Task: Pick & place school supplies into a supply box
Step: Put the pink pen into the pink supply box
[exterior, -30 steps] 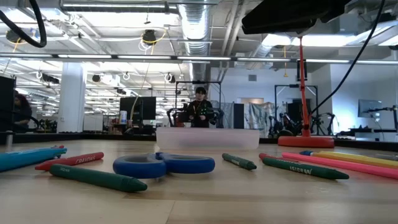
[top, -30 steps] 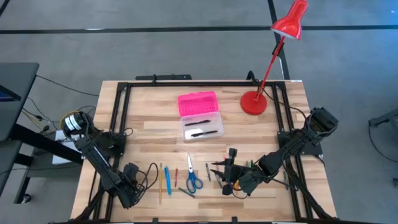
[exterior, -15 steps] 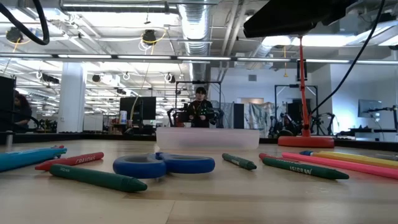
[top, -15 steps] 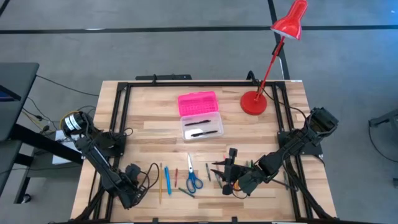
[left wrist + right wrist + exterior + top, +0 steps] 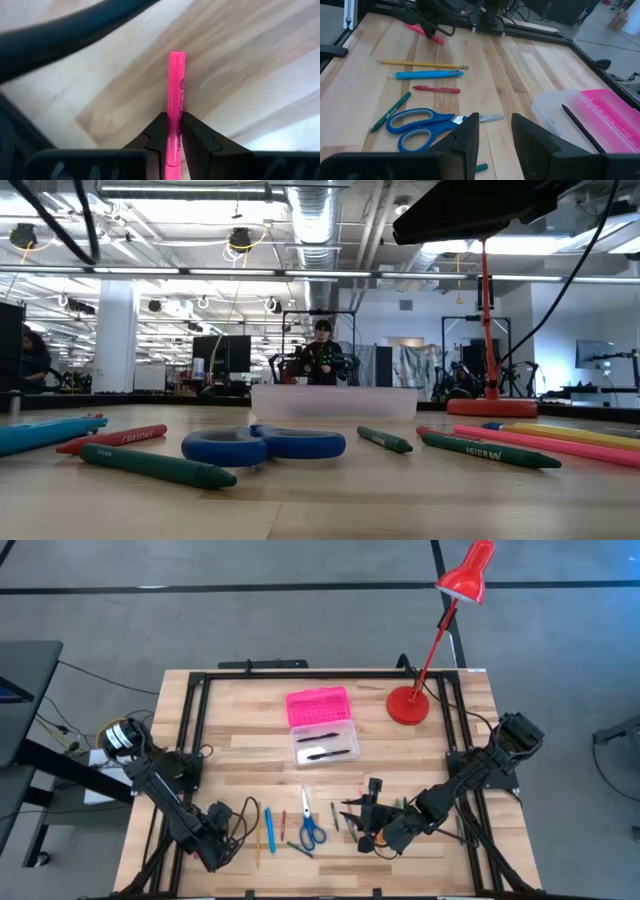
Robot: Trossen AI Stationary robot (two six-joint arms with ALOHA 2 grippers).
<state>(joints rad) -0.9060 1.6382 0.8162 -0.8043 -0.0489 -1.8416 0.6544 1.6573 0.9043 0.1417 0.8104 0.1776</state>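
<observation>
**Pens and pencils wait beside an open pink case**

Plastic and pale wood fill the scene: a butcher-block worktop point(image 5: 240, 740) of light planks carries a small rectangular supply box point(image 5: 322, 726), its bright pink textured lid point(image 5: 318, 705) folded back from a clear base where two slim black pens point(image 5: 326, 745) lie. The box sits in the middle of the far half, near the round red base of a desk lamp point(image 5: 407, 705).

Along the near edge lie the loose supplies: a thin yellow pencil point(image 5: 422, 64), a blue pen point(image 5: 426, 74), a red crayon point(image 5: 436, 89), a green crayon point(image 5: 393, 111) and blue-handled scissors point(image 5: 420, 126) with short steel blades.

The left tool point(image 5: 170, 131), low at the near left corner, has its two dark fingers pressed onto a smooth pink marker point(image 5: 175, 100), which points out over the wood. The right tool point(image 5: 494, 135) hangs well above the supplies right of the scissors, fingers spread and holding nothing.

Beyond the worktop, a person point(image 5: 321, 355) stands far back in the room.
</observation>
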